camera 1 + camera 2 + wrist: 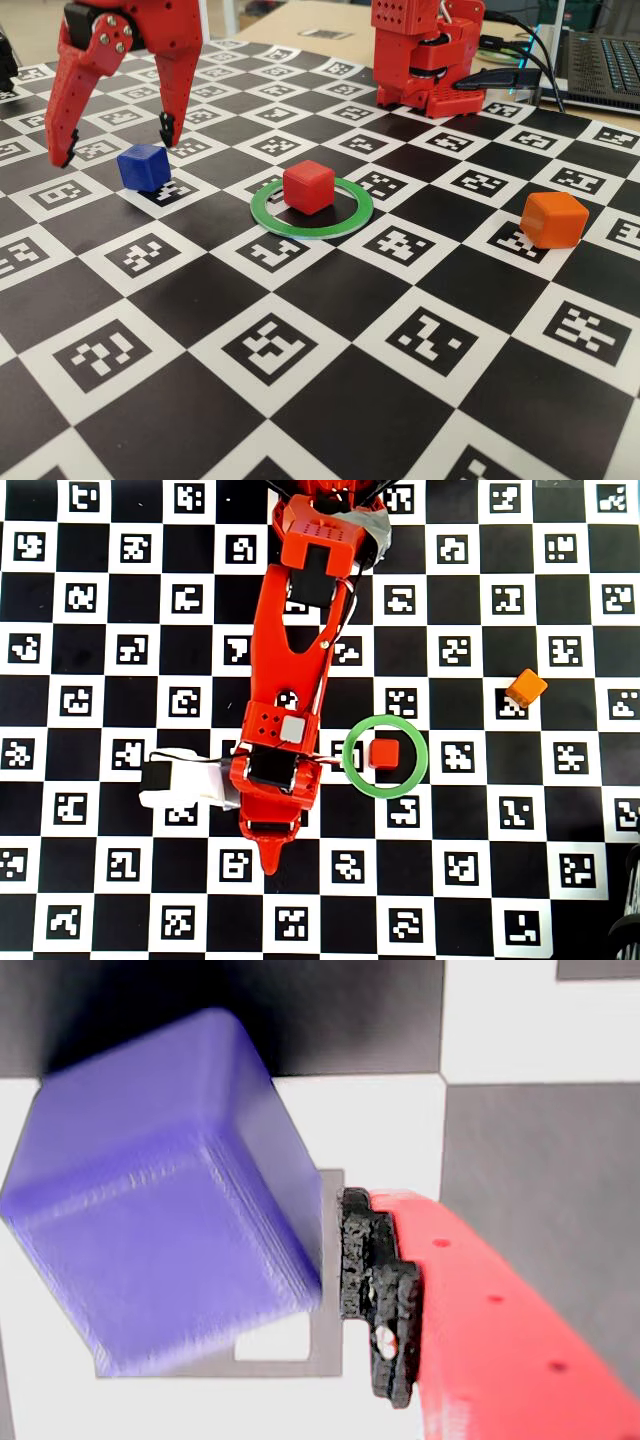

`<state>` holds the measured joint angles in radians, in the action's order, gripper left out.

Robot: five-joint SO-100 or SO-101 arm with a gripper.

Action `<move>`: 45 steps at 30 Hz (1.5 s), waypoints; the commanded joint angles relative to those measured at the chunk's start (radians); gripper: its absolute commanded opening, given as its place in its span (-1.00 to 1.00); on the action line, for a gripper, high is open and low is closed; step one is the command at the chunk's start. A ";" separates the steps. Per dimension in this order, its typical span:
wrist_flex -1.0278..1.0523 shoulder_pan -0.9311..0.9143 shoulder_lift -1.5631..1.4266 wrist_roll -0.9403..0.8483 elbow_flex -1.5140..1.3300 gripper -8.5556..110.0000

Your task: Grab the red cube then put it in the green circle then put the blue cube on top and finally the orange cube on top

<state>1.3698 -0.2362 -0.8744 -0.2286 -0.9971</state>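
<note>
The red cube (308, 186) (384, 753) sits inside the green circle (310, 230) (348, 758) at the middle of the mat. To its left in the fixed view stands the blue cube (143, 166). My red gripper (117, 150) hangs open just above it, with one finger on each side and neither touching. In the wrist view the blue cube (160, 1200) fills the left, and one black fingertip (378, 1290) stands close beside its right edge. The overhead view has the blue cube hidden under the arm (300, 660). The orange cube (553, 218) (526, 688) rests apart at the right.
A black-and-white checkered mat with printed markers (270, 350) covers the table. The arm's red base (425, 60) stands at the back. A laptop (600, 60) and cables lie behind the mat at the far right.
</note>
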 commanded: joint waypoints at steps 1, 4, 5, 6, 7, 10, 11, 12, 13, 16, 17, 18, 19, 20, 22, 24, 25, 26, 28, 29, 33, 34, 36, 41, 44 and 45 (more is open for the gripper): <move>-0.018 -0.014 -0.034 -0.005 0.014 0.00; -0.031 -0.015 -0.028 -0.018 0.006 0.00; -0.035 -0.015 -0.025 -0.026 0.005 0.00; -0.038 -0.017 -0.023 -0.034 0.005 0.00; -0.041 -0.018 -0.021 -0.038 0.003 0.00; -0.052 -0.020 -0.021 -0.078 -0.008 0.00; -0.058 -0.023 -0.021 -0.089 -0.011 0.00; -0.063 -0.025 -0.023 -0.106 -0.015 0.00; -0.069 -0.025 -0.023 -0.124 -0.020 0.00; -0.083 -0.029 -0.026 -0.179 -0.026 0.00; -0.084 -0.031 -0.028 -0.195 -0.028 0.00; -0.089 -0.031 -0.028 -0.210 -0.028 0.00; -0.094 -0.032 -0.028 -0.227 -0.029 -0.01; -0.095 -0.032 -0.029 -0.247 -0.031 -0.01; -0.101 -0.034 -0.029 -0.276 -0.032 -0.01; -0.109 -0.034 -0.031 -0.299 -0.037 -0.01; -0.112 -0.034 -0.031 -0.307 -0.038 -0.01; -0.114 -0.034 -0.032 -0.314 -0.040 -0.01; -0.115 -0.032 -0.034 -0.325 -0.044 -0.01; -0.115 -0.031 -0.034 -0.328 -0.046 -0.01; -0.118 -0.029 -0.037 -0.331 -0.051 -0.03; -0.120 -0.029 -0.037 -0.334 -0.052 -0.04; -0.121 -0.029 -0.040 -0.333 -0.054 -0.07; -0.124 -0.025 -0.043 -0.327 -0.058 -0.18; -0.126 -0.021 -0.046 -0.322 -0.058 -0.30; -0.126 -0.020 -0.048 -0.319 -0.058 -0.33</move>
<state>1.2563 -0.2592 -0.8575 -0.5553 -1.0600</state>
